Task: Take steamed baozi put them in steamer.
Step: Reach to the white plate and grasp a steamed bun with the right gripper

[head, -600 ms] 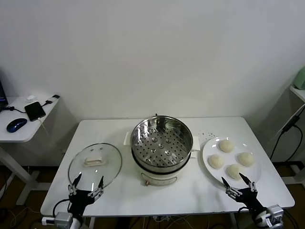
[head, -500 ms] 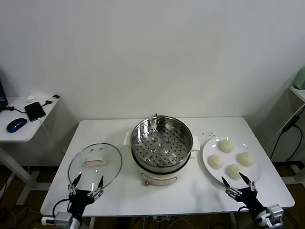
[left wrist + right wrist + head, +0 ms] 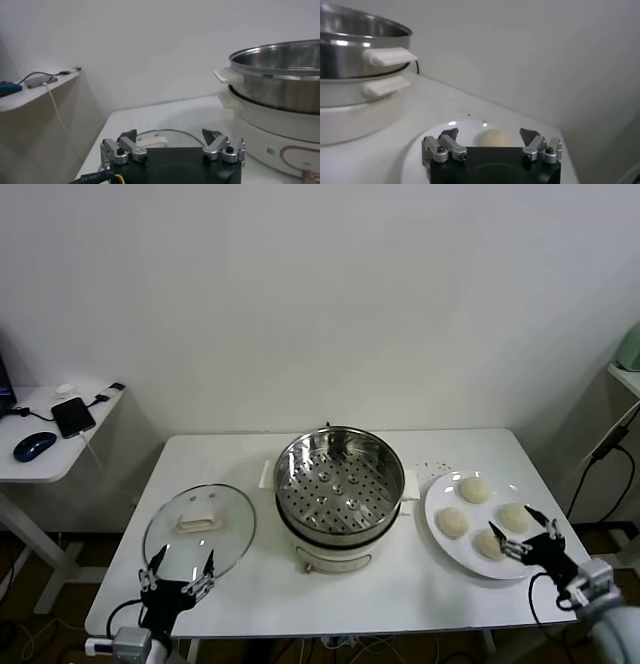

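white table point(image 3: 400, 584): right gripper point(image 3: 522, 533) spread wide and empty over the plate's point(image 3: 437, 494) steamed baozi point(image 3: 474, 488); left gripper point(image 3: 178, 570) wide, empty, held up by the lid point(image 3: 200, 529).

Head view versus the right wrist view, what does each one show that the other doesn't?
Only the head view shows the glass lid lying flat left of the steamer, the left gripper open near the table's front edge, all four buns on the plate, and the side desk with a phone and mouse.

Only the right wrist view shows a single bun framed between the open right gripper fingers.

Both show the steamer, the plate, the white table and the right gripper.
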Action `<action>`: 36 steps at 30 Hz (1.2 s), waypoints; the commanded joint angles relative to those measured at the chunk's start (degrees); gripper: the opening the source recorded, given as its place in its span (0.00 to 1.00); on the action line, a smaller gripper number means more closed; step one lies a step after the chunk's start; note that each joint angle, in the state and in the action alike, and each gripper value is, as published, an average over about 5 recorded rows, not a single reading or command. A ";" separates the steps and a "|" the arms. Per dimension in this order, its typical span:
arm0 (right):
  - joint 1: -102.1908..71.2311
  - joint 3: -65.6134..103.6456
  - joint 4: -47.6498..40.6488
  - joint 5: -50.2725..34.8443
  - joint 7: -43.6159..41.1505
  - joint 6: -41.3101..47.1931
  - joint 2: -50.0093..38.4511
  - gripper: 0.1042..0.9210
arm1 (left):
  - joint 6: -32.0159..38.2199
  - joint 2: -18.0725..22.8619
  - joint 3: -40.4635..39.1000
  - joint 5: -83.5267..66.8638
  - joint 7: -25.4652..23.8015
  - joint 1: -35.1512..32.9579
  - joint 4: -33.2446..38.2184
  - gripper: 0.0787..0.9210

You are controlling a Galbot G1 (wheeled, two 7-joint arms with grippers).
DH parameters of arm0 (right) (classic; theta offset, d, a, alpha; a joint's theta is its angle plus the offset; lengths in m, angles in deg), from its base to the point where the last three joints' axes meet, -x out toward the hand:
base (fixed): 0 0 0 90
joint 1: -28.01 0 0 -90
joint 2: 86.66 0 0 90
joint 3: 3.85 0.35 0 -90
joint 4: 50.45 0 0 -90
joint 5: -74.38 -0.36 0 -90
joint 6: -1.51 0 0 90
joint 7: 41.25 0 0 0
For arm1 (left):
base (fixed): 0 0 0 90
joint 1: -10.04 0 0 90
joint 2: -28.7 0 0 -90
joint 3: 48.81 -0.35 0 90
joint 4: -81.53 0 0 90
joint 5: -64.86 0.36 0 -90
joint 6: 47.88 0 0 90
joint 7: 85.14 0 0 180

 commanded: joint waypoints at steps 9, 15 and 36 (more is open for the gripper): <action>58.73 -41.27 -28.27 37.21 -39.04 -9.28 -8.72 0.88 | 0.15 1.57 0.08 0.03 0.62 -2.21 2.69 0.88; 68.21 -48.34 -39.49 45.83 -44.35 -16.02 -0.21 0.88 | -0.32 1.99 0.57 -1.32 0.55 -2.86 3.12 0.88; 66.11 -43.19 -57.33 53.19 -39.76 -19.01 13.89 0.88 | -1.36 2.26 2.62 -3.30 -0.58 -3.33 4.26 0.88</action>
